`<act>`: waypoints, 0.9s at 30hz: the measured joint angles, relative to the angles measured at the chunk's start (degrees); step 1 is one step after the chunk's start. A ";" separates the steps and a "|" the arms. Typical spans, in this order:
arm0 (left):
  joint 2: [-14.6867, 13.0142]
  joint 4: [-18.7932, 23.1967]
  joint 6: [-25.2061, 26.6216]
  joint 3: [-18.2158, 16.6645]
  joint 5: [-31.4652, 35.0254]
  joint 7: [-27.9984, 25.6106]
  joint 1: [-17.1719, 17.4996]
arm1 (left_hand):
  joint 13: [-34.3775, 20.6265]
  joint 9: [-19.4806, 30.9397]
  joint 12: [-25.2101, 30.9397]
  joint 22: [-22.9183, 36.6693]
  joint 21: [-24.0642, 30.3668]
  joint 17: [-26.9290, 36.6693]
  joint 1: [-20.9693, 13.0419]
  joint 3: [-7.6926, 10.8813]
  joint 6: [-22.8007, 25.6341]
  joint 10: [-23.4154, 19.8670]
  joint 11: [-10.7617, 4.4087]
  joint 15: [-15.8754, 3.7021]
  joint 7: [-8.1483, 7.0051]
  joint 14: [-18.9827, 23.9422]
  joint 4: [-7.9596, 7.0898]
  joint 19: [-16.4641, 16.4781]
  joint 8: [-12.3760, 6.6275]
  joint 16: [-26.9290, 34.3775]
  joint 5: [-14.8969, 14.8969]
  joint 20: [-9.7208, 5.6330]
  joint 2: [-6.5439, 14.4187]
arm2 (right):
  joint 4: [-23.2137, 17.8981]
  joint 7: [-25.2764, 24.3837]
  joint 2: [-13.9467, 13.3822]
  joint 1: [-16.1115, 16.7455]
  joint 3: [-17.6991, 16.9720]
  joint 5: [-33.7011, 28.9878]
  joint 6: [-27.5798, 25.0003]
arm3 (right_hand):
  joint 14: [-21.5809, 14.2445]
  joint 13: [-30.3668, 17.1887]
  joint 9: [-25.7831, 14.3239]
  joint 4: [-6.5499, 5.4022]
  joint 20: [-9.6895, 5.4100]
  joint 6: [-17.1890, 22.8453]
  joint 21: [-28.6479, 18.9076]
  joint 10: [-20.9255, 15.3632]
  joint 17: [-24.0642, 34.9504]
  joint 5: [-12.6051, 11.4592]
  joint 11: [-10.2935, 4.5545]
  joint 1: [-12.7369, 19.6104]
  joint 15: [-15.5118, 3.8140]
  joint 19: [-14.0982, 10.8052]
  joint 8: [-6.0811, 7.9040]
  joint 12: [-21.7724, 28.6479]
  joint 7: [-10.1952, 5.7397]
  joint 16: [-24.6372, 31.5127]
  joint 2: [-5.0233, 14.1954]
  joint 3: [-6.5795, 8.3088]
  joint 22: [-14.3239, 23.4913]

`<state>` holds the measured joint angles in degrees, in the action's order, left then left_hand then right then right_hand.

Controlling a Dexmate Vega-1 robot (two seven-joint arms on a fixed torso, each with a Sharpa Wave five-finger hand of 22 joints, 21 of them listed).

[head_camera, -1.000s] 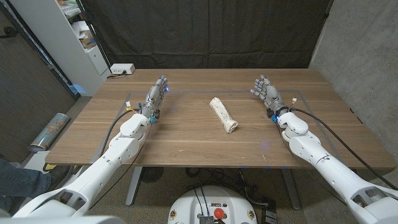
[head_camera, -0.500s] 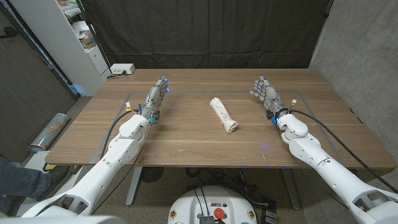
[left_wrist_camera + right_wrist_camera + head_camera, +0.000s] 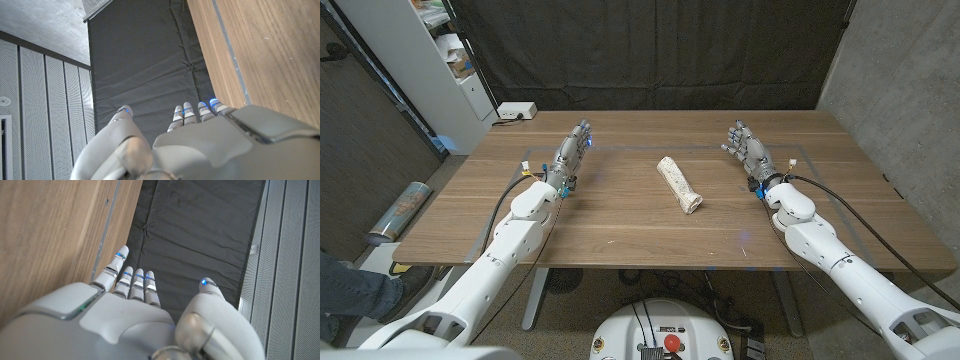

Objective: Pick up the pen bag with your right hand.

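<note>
Well apart, right hand (image 3: 747, 150) (fingers spread) and pen bag (image 3: 679, 184).

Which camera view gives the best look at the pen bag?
The head view. There the whole pen bag lies in sight on the wooden table, midway between the left hand and the right hand, touched by neither. The wrist views look along each hand toward the black curtain and table edge, without the bag.

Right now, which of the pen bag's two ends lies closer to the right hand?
The near, wider end of the pen bag, angled toward the right hand; the far end points toward the table's back edge.
</note>
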<state>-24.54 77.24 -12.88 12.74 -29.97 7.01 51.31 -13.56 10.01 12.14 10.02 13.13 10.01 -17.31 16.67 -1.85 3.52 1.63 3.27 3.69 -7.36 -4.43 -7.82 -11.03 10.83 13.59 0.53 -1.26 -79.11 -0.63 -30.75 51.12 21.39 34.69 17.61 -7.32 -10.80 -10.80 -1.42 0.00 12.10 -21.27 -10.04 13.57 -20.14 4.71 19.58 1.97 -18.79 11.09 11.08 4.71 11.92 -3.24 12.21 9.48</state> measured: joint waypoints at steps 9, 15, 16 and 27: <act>0.48 -0.94 0.02 -0.56 0.65 0.79 -0.50 | 0.21 0.00 0.00 0.00 -0.21 0.00 0.01 0.24 0.27 0.00 0.00 0.00 0.26 0.00 0.24 0.00 0.00 0.00 0.00 0.00 -0.01 | -2.09 -1.15 -1.11 0.20 0.63 -2.40 0.03 | -0.48 0.00 0.01 0.48 0.00 0.00 0.33 -0.31 -0.26 0.00 -0.30 0.48 -0.14 0.00 0.00 0.00 0.00 0.00 -0.09 0.14 0.00; 0.49 -1.25 0.02 -0.67 1.24 0.78 -0.54 | 0.26 -0.01 0.00 -0.01 -0.43 -0.01 0.01 0.24 0.32 0.00 0.00 0.00 0.31 0.00 0.24 0.00 0.00 0.00 0.00 0.00 0.00 | -3.17 -1.58 -1.54 0.41 1.14 -3.54 -0.19 | -0.48 0.00 0.01 0.72 0.00 -0.01 0.44 -0.31 -0.26 0.00 -0.30 0.94 -0.14 0.00 0.00 0.00 0.00 0.00 -0.32 0.23 0.00; 0.49 -1.41 0.03 -0.75 1.37 0.77 -0.61 | 0.26 -0.01 0.00 -0.01 -0.43 -0.01 0.00 0.24 0.31 0.00 0.00 0.00 0.31 0.00 0.24 0.00 0.00 0.00 0.00 0.00 0.00 | -3.51 -1.68 -1.68 0.46 1.37 -4.18 -0.25 | -0.48 0.01 0.01 0.72 0.00 -0.01 0.70 -0.31 -0.26 0.00 -0.30 1.21 -0.15 0.00 0.00 0.00 0.00 0.00 -0.58 0.23 -0.01; 0.48 -2.08 0.02 -0.80 1.85 1.35 -1.05 | 0.52 -0.01 0.00 -0.01 -0.43 -0.01 -0.22 0.24 0.31 0.00 0.00 0.00 0.31 0.00 0.24 -0.21 0.00 0.00 0.00 0.21 0.23 | -5.52 -2.65 -2.53 0.53 2.81 -7.90 -0.71 | -0.48 0.01 0.01 1.19 0.00 -0.01 1.13 -0.31 -0.53 0.00 -0.30 1.49 -0.14 0.00 0.00 0.00 0.00 0.00 -0.28 0.22 -0.01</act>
<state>-24.06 75.16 -12.85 11.94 -28.12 8.36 50.26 -13.04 10.00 12.14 10.01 12.70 10.00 -17.54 16.91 -1.53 3.52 1.63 3.27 4.00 -7.36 -4.19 -8.03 -11.03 10.83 13.59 0.74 -1.04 -84.64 -3.27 -33.27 51.65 24.20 26.79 16.90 -7.79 -10.79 -10.78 -0.23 0.00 12.09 -20.14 -10.35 13.04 -20.13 4.41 21.08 1.83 -18.79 11.09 11.08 4.71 11.92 -3.53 12.43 9.47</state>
